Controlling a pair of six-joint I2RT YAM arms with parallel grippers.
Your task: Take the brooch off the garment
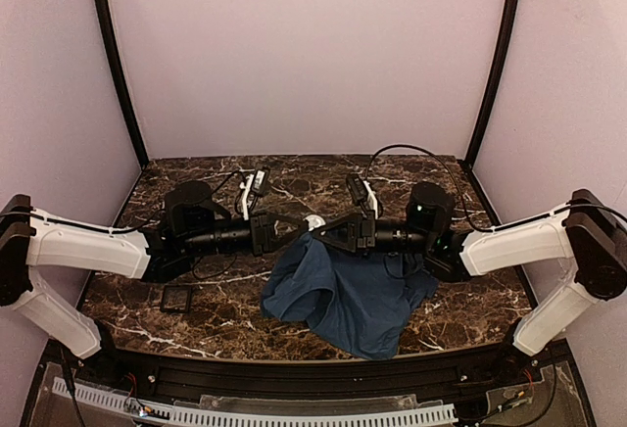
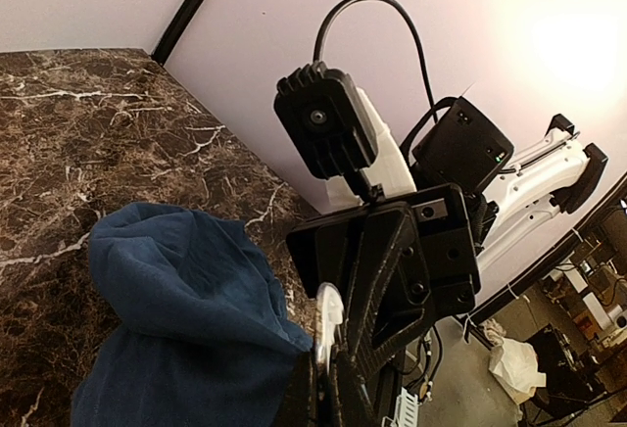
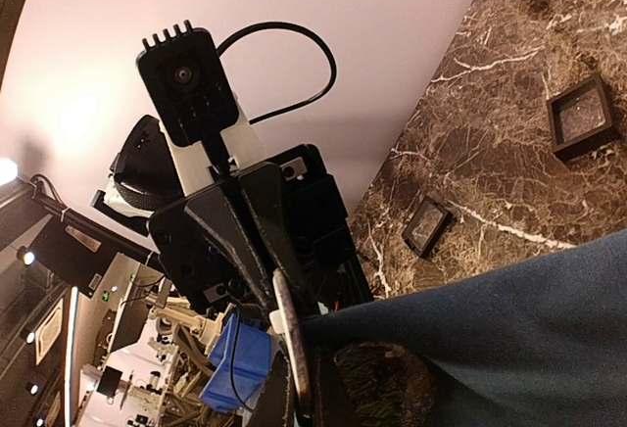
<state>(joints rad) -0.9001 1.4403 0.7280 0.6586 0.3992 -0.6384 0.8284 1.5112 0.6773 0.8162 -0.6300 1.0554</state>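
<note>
The blue garment (image 1: 348, 295) hangs bunched from the middle of the table, its top corner lifted. The brooch (image 1: 313, 222), a small pale disc, sits at that corner between both grippers, which meet tip to tip. My left gripper (image 1: 297, 227) is shut on the brooch; in the left wrist view the disc (image 2: 328, 334) stands edge-on between its fingertips (image 2: 343, 403). My right gripper (image 1: 329, 232) is shut on the garment right beside the brooch; in the right wrist view the cloth (image 3: 509, 319) runs out from its tips (image 3: 306, 403) next to the disc (image 3: 291, 334).
A small black square tray (image 1: 176, 298) lies on the marble table (image 1: 460, 300) at the front left. The right wrist view shows two such trays (image 3: 585, 116) (image 3: 428, 226). Lilac walls enclose the table on three sides.
</note>
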